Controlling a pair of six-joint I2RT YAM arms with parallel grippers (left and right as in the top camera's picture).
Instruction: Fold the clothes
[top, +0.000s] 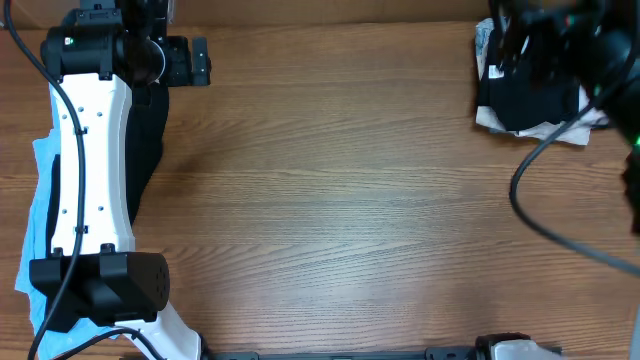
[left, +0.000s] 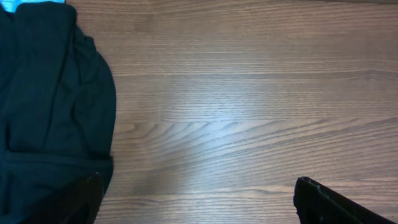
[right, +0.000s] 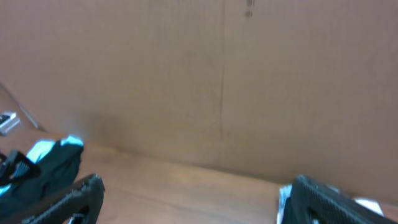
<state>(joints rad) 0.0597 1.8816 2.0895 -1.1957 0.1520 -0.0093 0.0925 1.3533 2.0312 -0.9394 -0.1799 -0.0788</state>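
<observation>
A black garment (top: 150, 130) lies at the table's left edge, mostly under my left arm, on top of a light blue garment (top: 38, 205). In the left wrist view the black garment (left: 50, 106) fills the left side, with a sliver of light blue (left: 31, 3) at the top. My left gripper (left: 196, 183) is open and empty over bare wood just right of the black garment, and it shows at the far left in the overhead view (top: 190, 62). My right gripper (right: 193, 183) is open and empty, raised at the far right corner (top: 530, 40).
A pile of black and white clothes (top: 535, 110) lies at the far right under my right arm. A brown cardboard wall (right: 217, 81) stands behind the table. The wooden table top (top: 350, 200) stretches between the two arms.
</observation>
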